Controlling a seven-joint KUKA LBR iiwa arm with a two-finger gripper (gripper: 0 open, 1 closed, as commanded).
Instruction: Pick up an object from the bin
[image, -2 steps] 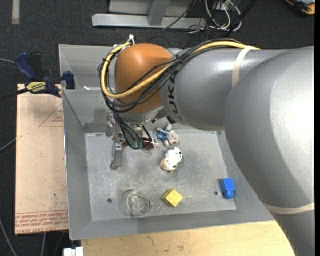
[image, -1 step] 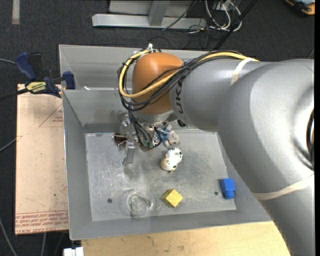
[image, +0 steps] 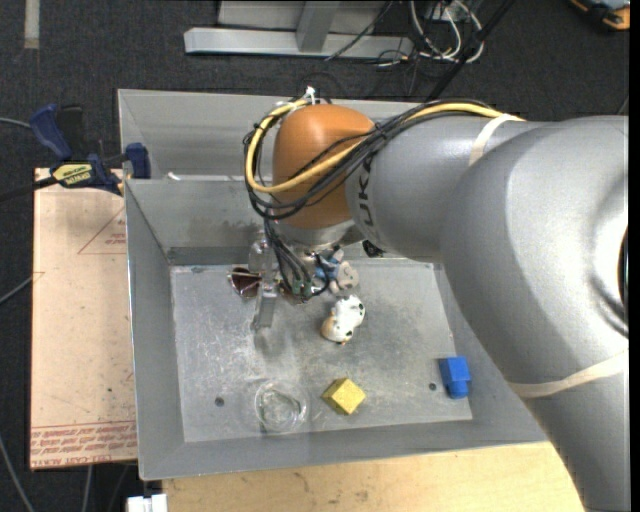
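**Q:** Maroon object (image: 243, 281): where is it in the bin (image: 150, 330)?

**A:** Going from the near edge back: a clear ring (image: 279, 407) lies at 7 o'clock on the floor. A yellow block (image: 344, 396) is at 5 o'clock and a blue block (image: 455, 377) at 4 o'clock. A white toy (image: 342, 320) sits about the middle. The maroon object lies farthest back, at 10 o'clock, close to the rear wall.

**Q:** And the gripper (image: 268, 300)?

**A:** It is low, between the maroon object and the white toy, just beside the maroon object at its 4 o'clock. Whether the jaws are spread or pressed together, I cannot tell. The arm (image: 470, 200) comes in from 3 o'clock.
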